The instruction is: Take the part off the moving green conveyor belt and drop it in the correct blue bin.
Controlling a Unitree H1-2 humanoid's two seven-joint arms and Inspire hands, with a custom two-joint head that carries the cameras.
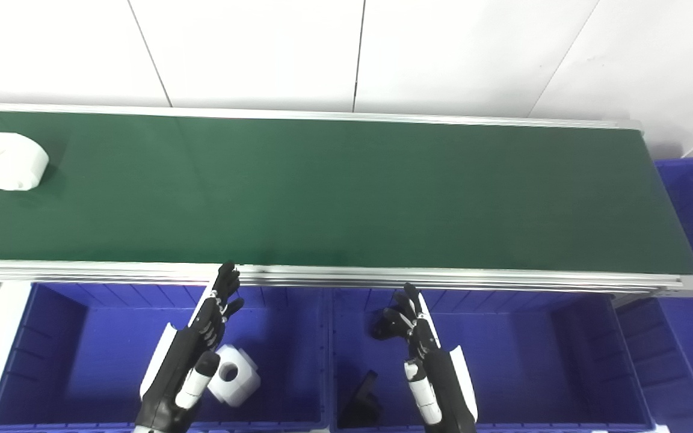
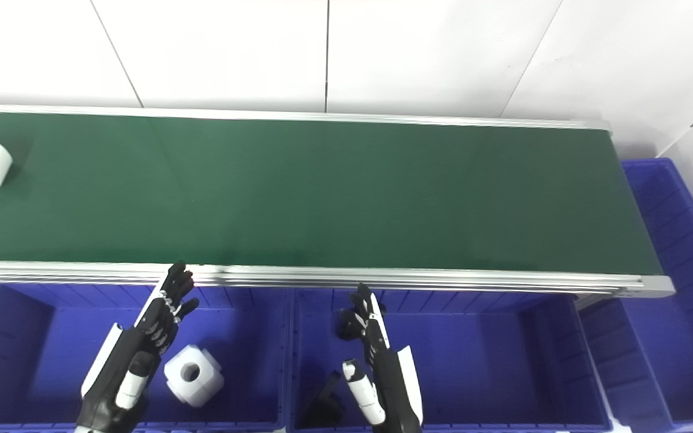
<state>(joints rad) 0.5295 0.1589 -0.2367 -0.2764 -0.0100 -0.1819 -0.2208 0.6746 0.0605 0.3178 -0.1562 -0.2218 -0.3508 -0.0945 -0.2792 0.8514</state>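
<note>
Waiting on white part (image 1: 8,161), upper left of belt (image 1: 346,192): looks rigid, light, rounded; we'd grip its sides. Left hand (image 1: 202,337) and right hand (image 1: 414,331) both spread, empty.

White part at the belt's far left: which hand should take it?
Probably left. The white part lies at the belt's left end; the open left hand hovers over the left bin, which already holds a white part. The right hand is farther off.
</note>
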